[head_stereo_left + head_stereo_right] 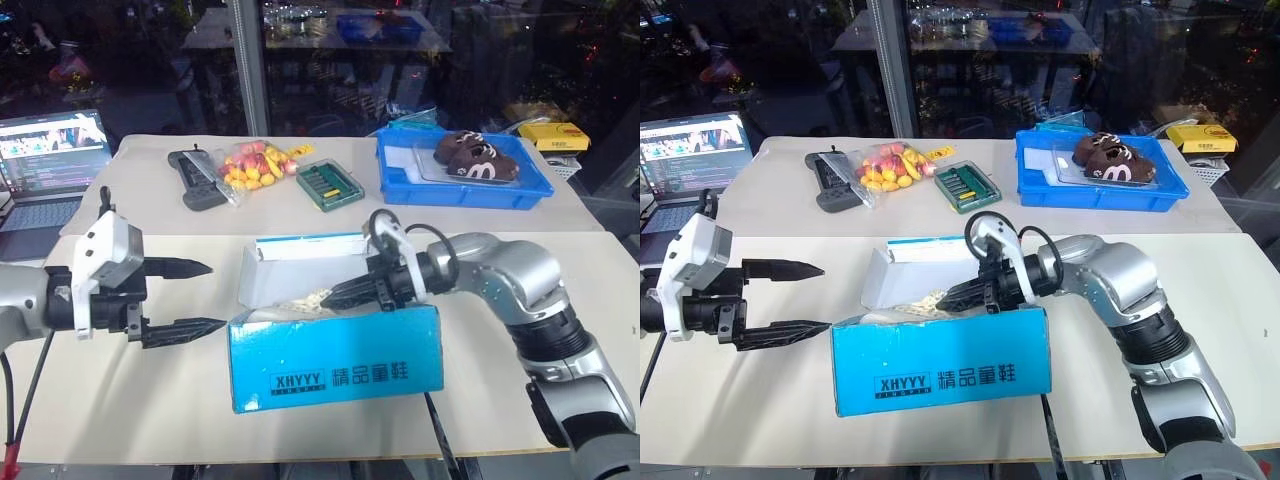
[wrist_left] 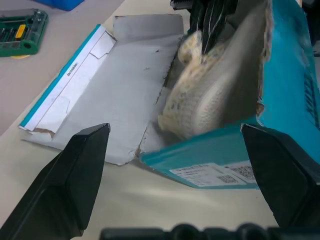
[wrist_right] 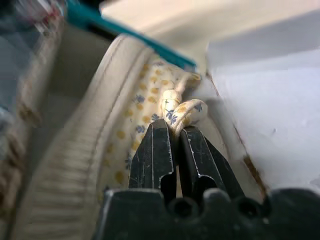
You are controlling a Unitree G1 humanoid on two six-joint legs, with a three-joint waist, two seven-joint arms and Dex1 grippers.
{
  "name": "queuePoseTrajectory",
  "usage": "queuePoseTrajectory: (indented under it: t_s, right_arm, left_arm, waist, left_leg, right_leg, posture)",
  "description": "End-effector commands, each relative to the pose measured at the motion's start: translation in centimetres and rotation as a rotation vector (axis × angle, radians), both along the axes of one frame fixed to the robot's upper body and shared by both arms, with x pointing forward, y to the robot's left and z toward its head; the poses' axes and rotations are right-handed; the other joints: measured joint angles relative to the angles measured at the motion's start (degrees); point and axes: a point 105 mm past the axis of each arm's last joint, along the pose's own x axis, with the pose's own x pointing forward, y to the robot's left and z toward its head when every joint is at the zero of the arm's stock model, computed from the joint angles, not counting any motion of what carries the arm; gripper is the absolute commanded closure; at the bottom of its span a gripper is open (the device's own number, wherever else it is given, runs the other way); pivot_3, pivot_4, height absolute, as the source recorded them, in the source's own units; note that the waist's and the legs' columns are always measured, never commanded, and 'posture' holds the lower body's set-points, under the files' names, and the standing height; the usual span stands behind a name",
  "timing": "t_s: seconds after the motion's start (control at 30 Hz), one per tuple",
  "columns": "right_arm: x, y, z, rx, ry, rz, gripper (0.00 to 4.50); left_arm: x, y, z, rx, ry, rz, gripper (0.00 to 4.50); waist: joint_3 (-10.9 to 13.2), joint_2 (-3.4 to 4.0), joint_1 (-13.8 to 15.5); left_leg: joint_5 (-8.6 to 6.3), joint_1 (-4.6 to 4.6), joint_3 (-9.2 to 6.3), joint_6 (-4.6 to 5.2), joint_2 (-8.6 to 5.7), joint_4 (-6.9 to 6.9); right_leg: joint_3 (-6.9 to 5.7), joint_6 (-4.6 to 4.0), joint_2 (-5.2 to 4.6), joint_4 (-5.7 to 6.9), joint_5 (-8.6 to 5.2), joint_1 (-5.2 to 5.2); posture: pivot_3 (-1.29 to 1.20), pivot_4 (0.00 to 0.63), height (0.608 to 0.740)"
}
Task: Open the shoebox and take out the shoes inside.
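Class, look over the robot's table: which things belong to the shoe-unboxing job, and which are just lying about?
Job:
shoebox, open
cream shoes inside
right pincer, shut on a shoe's lace
left pincer, open

Lying about:
blue tray with brown shoes
green tool case
sweets bag
laptop

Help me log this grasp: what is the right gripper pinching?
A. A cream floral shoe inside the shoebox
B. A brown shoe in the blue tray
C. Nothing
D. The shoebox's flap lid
A: the right gripper is shut on the shoe lying inside the open shoebox.
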Motion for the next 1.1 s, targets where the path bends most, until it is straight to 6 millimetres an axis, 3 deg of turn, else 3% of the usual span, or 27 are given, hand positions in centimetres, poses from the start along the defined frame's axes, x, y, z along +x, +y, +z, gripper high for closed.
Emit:
queuePoseTrajectory:
  t_s: [0.03, 0.07, 0.13, 0.3, 0.5, 0.67, 0.77, 0.87, 0.93, 1.1]
  right_arm:
    - [1.7, -1.0, 3.0, 0.037, -0.133, -0.099, 4.47]
    - [2.4, -1.2, 3.1, 0.033, -0.167, -0.142, 4.47]
    - [1.8, -1.0, 3.6, 0.056, -0.147, -0.113, 4.47]
    - [2.3, -0.9, 4.4, 0.073, -0.208, -0.163, 4.47]
    - [5.0, -1.4, 7.1, 0.116, -0.393, -0.333, 4.47]
    - [1.3, -0.9, 6.4, 0.134, -0.229, -0.13, 4.47]
    - [-0.2, -0.8, 7.7, 0.206, -0.195, -0.071, 4.47]
    - [1.7, -0.8, 9.7, 0.297, -0.286, -0.187, 4.47]
    - [5.2, -1.6, 10.9, 0.32, -0.48, -0.405, 4.47]
    - [8.5, -4.1, 11.4, 0.289, -0.634, -0.608, 4.47]
  left_arm:
    - [0.1, -0.2, 0.6, 0.017, -0.038, -0.016, 0.0]
    - [0.1, -0.2, 0.6, 0.018, -0.037, -0.016, 0.0]
    - [0.2, -0.2, 0.6, 0.018, -0.037, -0.018, 0.0]
    - [0.3, -0.2, 0.6, 0.022, -0.035, -0.023, 0.0]
    - [0.5, -0.2, 0.6, 0.027, -0.034, -0.026, 0.0]
    - [0.5, -0.2, 0.6, 0.03, -0.035, -0.027, 0.0]
    - [0.6, -0.2, 0.5, 0.031, -0.033, -0.028, 0.0]
    - [0.6, -0.2, 0.5, 0.031, -0.032, -0.031, 0.0]
    - [0.6, -0.3, 0.5, 0.03, -0.033, -0.036, 0.0]
    - [0.7, -0.5, 0.5, 0.028, -0.03, -0.047, 0.0]
  waist:
    - [0.0, 0.0, 0.13]
    - [0.0, 0.0, 0.18]
    - [0.0, 0.0, 0.22]
    - [0.0, 0.0, 0.21]
    - [0.0, 0.01, 0.03]
    - [0.01, 0.01, 0.22]
    - [0.01, 0.01, 0.24]
    - [0.01, 0.01, -0.18]
    - [0.01, 0.01, -0.22]
    - [0.01, 0.01, 0.32]
  left_leg:
    - [0.0, 0.0, 0.0, 0.0, 0.0, -0.01]
    - [0.0, 0.0, 0.0, 0.0, 0.0, -0.01]
    - [0.0, -0.03, 0.0, 0.0, 0.0, -0.02]
    - [0.0, -0.1, 0.0, 0.0, -0.01, -0.02]
    - [0.0, -0.08, 0.0, 0.0, -0.01, -0.02]
    - [0.0, -0.1, 0.0, 0.0, -0.01, -0.06]
    - [-0.01, -0.12, -0.01, 0.01, -0.01, -0.1]
    - [-0.01, -0.09, -0.01, 0.01, 0.0, -0.11]
    - [-0.01, -0.05, -0.01, 0.01, 0.0, -0.1]
    - [0.03, -0.02, -0.01, -0.04, -0.01, -0.05]
  right_leg:
    - [0.0, 0.0, 0.0, -0.01, 0.0, 0.0]
    - [0.0, 0.0, 0.0, -0.01, -0.01, 0.01]
    - [-0.01, 0.0, -0.01, -0.02, -0.02, -0.01]
    - [-0.01, 0.01, -0.01, -0.03, -0.02, -0.05]
    - [0.0, 0.01, -0.01, -0.02, -0.02, -0.05]
    - [-0.01, 0.02, -0.01, -0.03, -0.02, -0.04]
    - [-0.02, 0.02, -0.02, -0.06, -0.02, -0.05]
    - [-0.01, 0.01, -0.01, -0.04, -0.02, -0.05]
    - [0.0, 0.01, 0.01, -0.02, -0.02, -0.05]
    - [-0.02, 0.09, -0.01, -0.02, -0.03, 0.0]
  posture:
    - [0.0, 0.15, 0.74]
    - [0.0, 0.15, 0.74]
    - [0.0, 0.15, 0.74]
    - [0.0, 0.15, 0.74]
    - [0.0, 0.15, 0.74]
    - [0.0, 0.15, 0.74]
    - [0.0, 0.15, 0.74]
    - [0.0, 0.15, 0.74]
    - [0.0, 0.15, 0.74]
    - [0.0, 0.15, 0.74]
